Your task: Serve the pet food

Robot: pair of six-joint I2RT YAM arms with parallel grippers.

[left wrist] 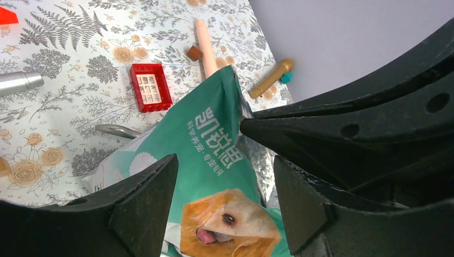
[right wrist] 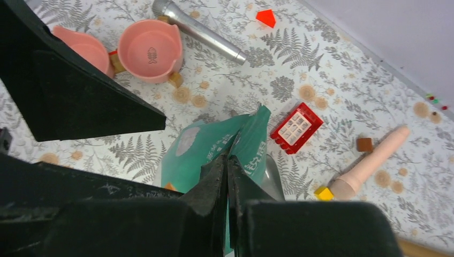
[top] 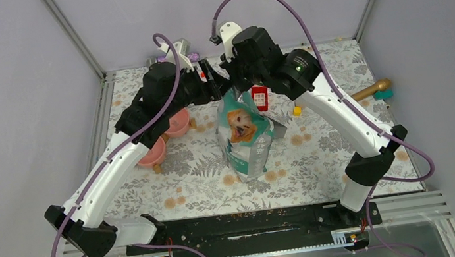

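Observation:
A teal bag with a dog picture [top: 246, 136] stands upright at the middle of the flower mat. My right gripper [right wrist: 227, 166] is shut on the bag's top edge [right wrist: 251, 134], pinching it between both fingers. My left gripper [left wrist: 225, 160] is open just above the bag [left wrist: 209, 144], with its jaws wide apart on either side of the bag's front panel; I cannot tell whether it touches. Both grippers meet over the bag top in the top view [top: 229, 88]. No kibble shows; it is hidden inside the bag. Two pink bowls [right wrist: 150, 51] [top: 152, 153] sit empty to the left.
A red brick [right wrist: 296, 127], a metal scoop [left wrist: 118, 130], a pink wooden peg [right wrist: 372, 160], a yellow cube [right wrist: 323, 193] and a brown cube [right wrist: 364, 144] lie behind the bag. There is a silver cylinder [right wrist: 198, 30], and a gold cylinder [top: 371, 90] at the right.

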